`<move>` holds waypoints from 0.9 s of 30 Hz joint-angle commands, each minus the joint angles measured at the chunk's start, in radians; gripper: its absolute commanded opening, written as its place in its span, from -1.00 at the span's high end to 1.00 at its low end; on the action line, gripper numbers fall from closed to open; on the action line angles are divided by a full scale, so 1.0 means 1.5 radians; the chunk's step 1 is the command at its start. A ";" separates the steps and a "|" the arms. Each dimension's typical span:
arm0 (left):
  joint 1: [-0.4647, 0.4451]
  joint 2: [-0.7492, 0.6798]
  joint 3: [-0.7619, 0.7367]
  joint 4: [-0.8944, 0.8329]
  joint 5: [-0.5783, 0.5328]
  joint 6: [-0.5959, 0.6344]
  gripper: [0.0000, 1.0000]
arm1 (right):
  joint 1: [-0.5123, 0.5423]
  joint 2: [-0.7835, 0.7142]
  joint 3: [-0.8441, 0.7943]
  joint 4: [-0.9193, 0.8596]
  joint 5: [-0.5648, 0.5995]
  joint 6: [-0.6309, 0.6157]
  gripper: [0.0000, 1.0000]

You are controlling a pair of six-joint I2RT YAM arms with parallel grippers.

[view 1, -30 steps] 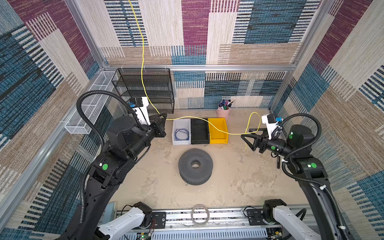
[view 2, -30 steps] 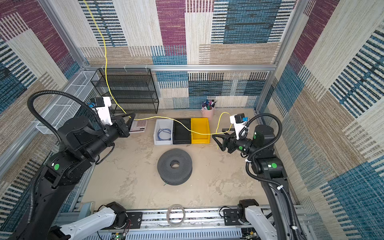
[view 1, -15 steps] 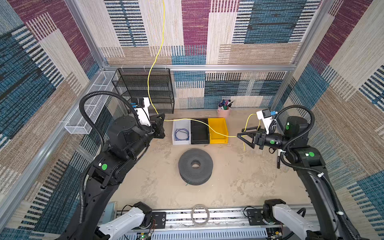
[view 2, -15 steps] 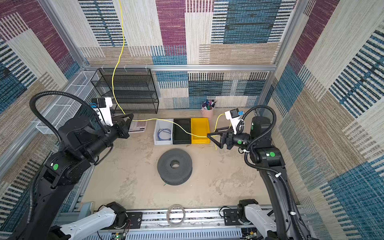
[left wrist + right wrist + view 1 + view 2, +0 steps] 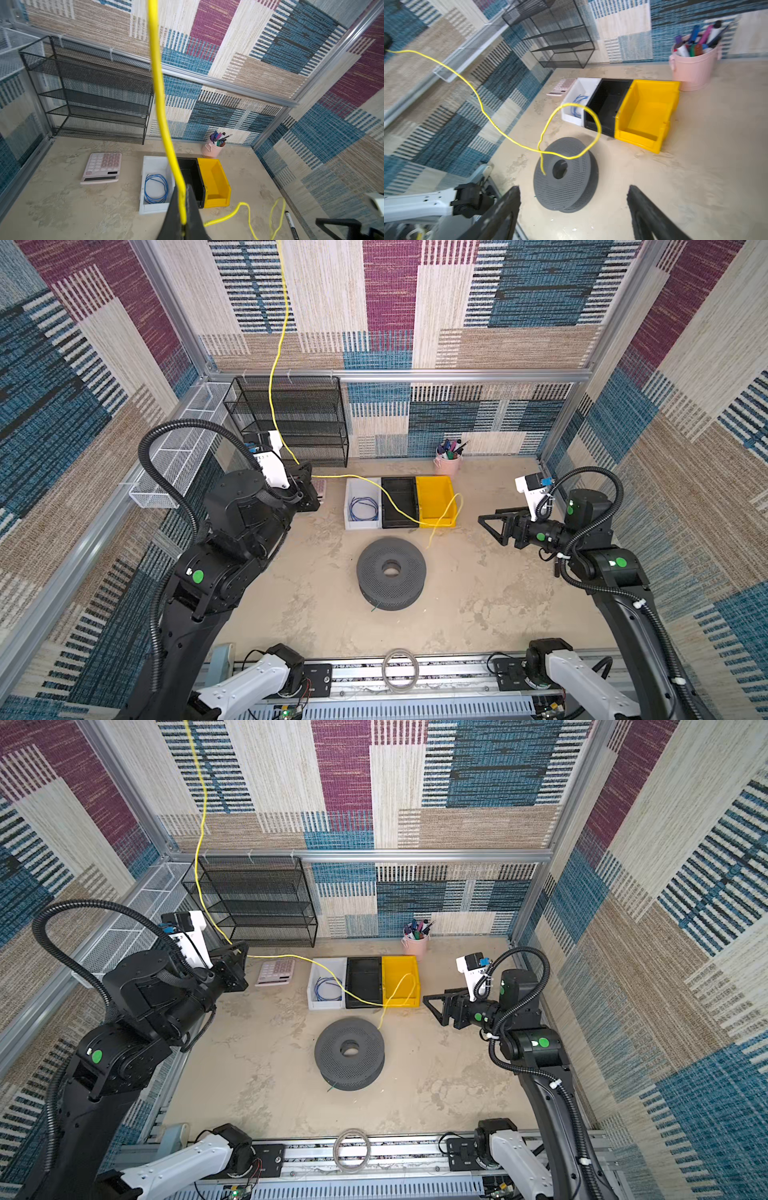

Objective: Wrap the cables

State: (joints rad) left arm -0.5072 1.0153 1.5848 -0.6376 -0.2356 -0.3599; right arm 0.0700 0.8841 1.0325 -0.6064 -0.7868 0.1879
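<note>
Patterned walls, sandy bench: the yellow cable is held up for coiling.
It is clamped in the left claw so its tail hangs free, likely for the right claw, which is spread wide and empty; the blue cable is kept coiled in the white bin.

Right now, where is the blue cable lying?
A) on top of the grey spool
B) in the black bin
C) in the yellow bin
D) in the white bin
D: the blue cable lies coiled on the floor of the white bin, the end bin of the row of three.
</note>
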 commanded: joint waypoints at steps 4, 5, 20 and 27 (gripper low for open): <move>0.000 0.010 0.008 0.018 0.048 -0.004 1.00 | 0.026 0.003 -0.064 0.217 -0.175 0.179 -0.64; 0.000 0.011 0.007 0.021 0.050 -0.005 1.00 | 0.039 0.001 -0.078 0.239 -0.176 0.193 -0.64; 0.000 0.018 0.029 0.002 0.064 -0.017 1.00 | 0.151 0.046 -0.181 0.389 -0.083 0.283 -0.60; 0.000 0.010 0.012 0.012 0.092 -0.018 1.00 | 0.155 0.079 -0.202 0.481 -0.066 0.315 -0.59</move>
State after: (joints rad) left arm -0.5072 1.0351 1.6054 -0.6430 -0.1249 -0.3721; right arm 0.3012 0.9901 0.7280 0.0086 -0.9138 0.6300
